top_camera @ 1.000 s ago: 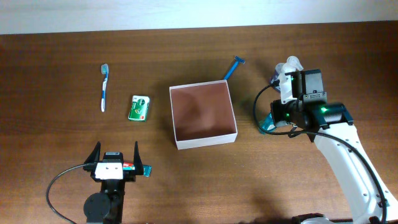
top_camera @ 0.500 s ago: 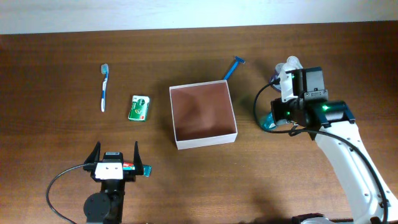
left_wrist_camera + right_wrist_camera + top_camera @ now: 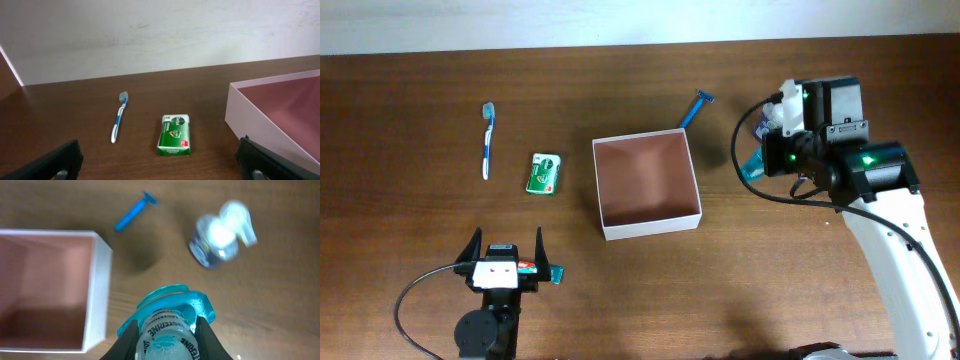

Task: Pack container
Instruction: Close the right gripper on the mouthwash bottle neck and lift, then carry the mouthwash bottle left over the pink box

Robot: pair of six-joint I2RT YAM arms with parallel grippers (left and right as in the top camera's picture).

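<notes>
The container (image 3: 651,226) is a square white-walled box with a reddish-brown floor in the middle of the table; its wall also shows in the left wrist view (image 3: 235,107) and the right wrist view (image 3: 97,295). My right gripper (image 3: 763,158) hangs above the table to its right, shut on a teal Listerine bottle (image 3: 750,166). In the right wrist view the black fingers (image 3: 127,341) clamp the bottle (image 3: 167,312) by its neck, held clear of the wood. My left gripper (image 3: 505,262) stands open near the front edge with nothing between its fingers (image 3: 55,162).
A blue razor (image 3: 696,108) lies behind the box's far right corner. A white-capped spray bottle (image 3: 220,235) stands beyond the held bottle. A blue toothbrush (image 3: 488,140) and a small green packet (image 3: 546,173) lie to the left of the box.
My right gripper has closed a little tighter on the teal bottle and lifted it off the table, moving it toward the far side. The left arm has not moved.
</notes>
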